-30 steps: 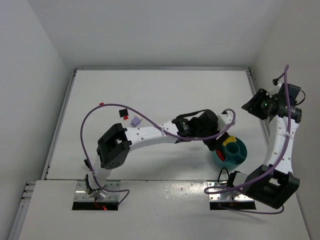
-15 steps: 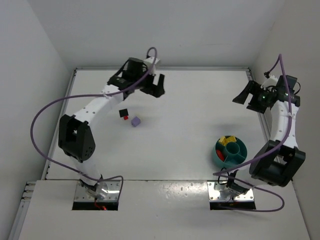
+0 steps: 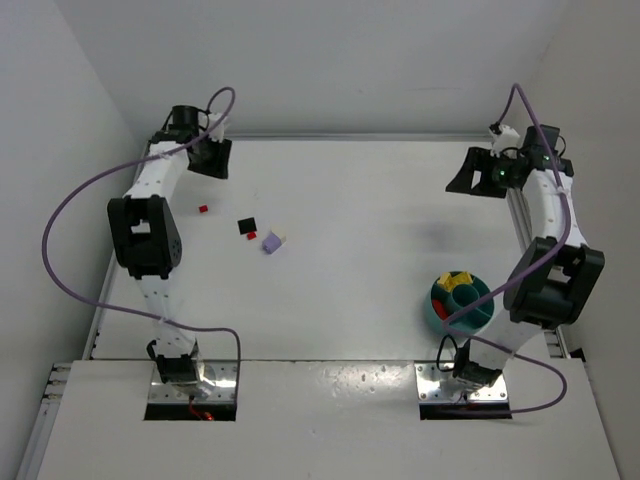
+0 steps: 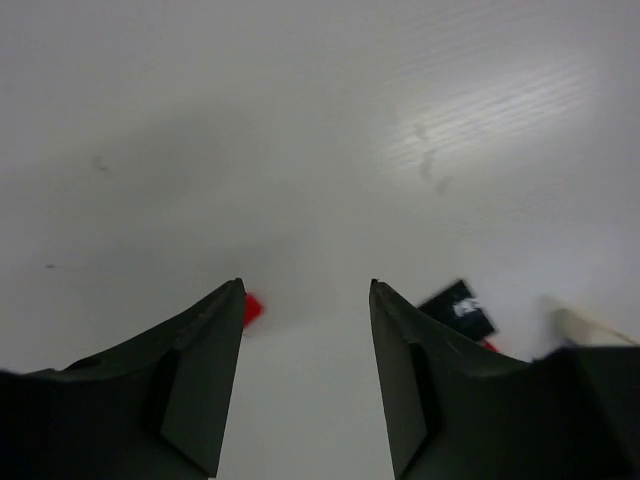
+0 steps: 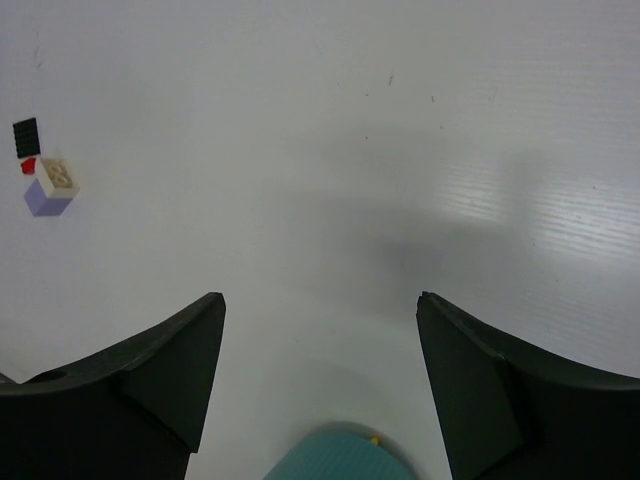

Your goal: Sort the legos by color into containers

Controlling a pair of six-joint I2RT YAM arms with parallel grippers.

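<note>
A tiny red lego [image 3: 203, 209] lies at the table's far left. A second red lego [image 3: 251, 235] sits against a black piece [image 3: 246, 226], with a lavender lego [image 3: 271, 242] beside them. The round teal bowl [image 3: 481, 316] stands at the right and holds yellow legos [image 3: 460, 283] and a red one [image 3: 441, 294]. My left gripper [image 3: 212, 165] is open and empty at the far left corner. In the left wrist view the gripper [image 4: 306, 290] has the red lego [image 4: 252, 308] by its left finger. My right gripper [image 3: 458, 183] is open and empty, far right; in its view [image 5: 320, 300] the bowl's rim [image 5: 340, 458] shows below.
In the left wrist view the black piece [image 4: 457, 310] lies right of the fingers. In the right wrist view the lavender lego [image 5: 50, 188], the black piece [image 5: 26, 135] and a red lego [image 5: 28, 166] lie far left. White walls stand close behind both grippers.
My left arm has swung from the bowl across the table to the far left corner. My right arm has turned its gripper inward and toward the back of the table.
</note>
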